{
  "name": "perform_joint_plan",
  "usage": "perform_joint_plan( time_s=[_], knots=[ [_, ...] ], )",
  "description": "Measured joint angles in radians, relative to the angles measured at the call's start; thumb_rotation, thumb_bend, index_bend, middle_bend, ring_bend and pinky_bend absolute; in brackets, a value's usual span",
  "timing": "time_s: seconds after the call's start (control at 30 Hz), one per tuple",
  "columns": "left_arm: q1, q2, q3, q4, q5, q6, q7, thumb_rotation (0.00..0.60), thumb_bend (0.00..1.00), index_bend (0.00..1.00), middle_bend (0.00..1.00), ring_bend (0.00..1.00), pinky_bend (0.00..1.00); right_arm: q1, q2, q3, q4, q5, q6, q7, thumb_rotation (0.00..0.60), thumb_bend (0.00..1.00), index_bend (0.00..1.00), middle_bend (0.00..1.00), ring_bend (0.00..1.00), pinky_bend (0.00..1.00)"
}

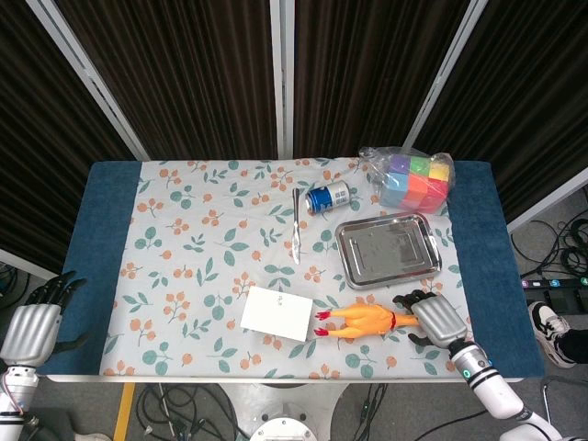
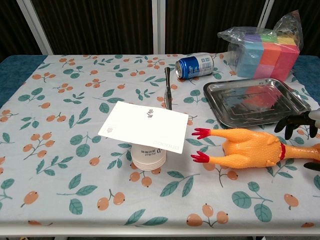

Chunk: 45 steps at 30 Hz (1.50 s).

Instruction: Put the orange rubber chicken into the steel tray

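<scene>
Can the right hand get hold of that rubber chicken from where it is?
Probably yes. The right hand is over the head end of the orange rubber chicken with fingers spread, and nothing lies between them. The steel tray is close behind.

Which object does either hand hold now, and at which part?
None. The right hand is open over the rubber chicken's neck end, not closed. The left hand is empty.

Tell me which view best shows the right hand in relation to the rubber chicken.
The head view. It shows the whole right hand with fingers spread over the head end of the orange rubber chicken, below the steel tray. The chest view catches only dark fingertips at its right edge, above the chicken's neck.
</scene>
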Motion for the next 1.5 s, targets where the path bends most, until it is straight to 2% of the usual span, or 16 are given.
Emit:
perform_joint_plan(
  time_s=[0.37, 0.47, 0.67, 0.77, 1.03, 1.3, 1.5],
  knots=[
    [0.009, -0.015, 0.002, 0.022, 0.009, 0.017, -0.02, 0.6, 0.04, 0.24, 0.19, 0.14, 0.21, 0.024, -0.063, -0.017, 0.057, 0.004, -0.009, 0.003, 0.6, 0.22, 0.38, 0.44, 0.36, 0.45],
    [0.011, -0.016, 0.004, 0.025, 0.01, 0.018, -0.026, 0.6, 0.04, 0.24, 0.19, 0.14, 0.21, 0.023, -0.078, -0.016, 0.067, 0.011, 0.003, -0.009, 0.6, 0.25, 0.47, 0.5, 0.42, 0.53],
    [0.018, -0.019, 0.005, 0.042, 0.016, 0.031, -0.039, 0.6, 0.04, 0.25, 0.19, 0.14, 0.21, 0.02, -0.098, -0.004, 0.101, 0.008, 0.056, -0.018, 0.6, 0.28, 0.74, 0.66, 0.62, 0.82],
    [0.012, -0.012, 0.003, 0.042, 0.026, 0.03, -0.048, 0.6, 0.04, 0.25, 0.19, 0.14, 0.21, 0.02, -0.094, -0.002, 0.112, -0.006, 0.084, -0.008, 0.6, 0.28, 0.82, 0.7, 0.67, 0.89],
    [-0.005, 0.013, -0.023, 0.022, 0.051, 0.053, -0.121, 0.6, 0.04, 0.25, 0.2, 0.14, 0.22, 0.031, 0.03, -0.001, 0.064, -0.093, 0.18, 0.088, 0.6, 0.28, 0.99, 0.81, 0.78, 1.0],
    [-0.055, 0.065, -0.092, -0.029, 0.072, 0.072, -0.264, 0.6, 0.04, 0.25, 0.2, 0.14, 0.22, 0.04, 0.209, 0.031, -0.081, -0.166, 0.306, 0.1, 0.6, 0.28, 1.0, 0.82, 0.79, 1.0],
    [-0.153, 0.111, -0.15, -0.067, 0.098, 0.02, -0.353, 0.6, 0.04, 0.25, 0.2, 0.14, 0.22, 0.095, 0.267, 0.11, -0.17, -0.172, 0.324, 0.1, 0.6, 0.27, 1.0, 0.82, 0.79, 1.0]
  ],
)
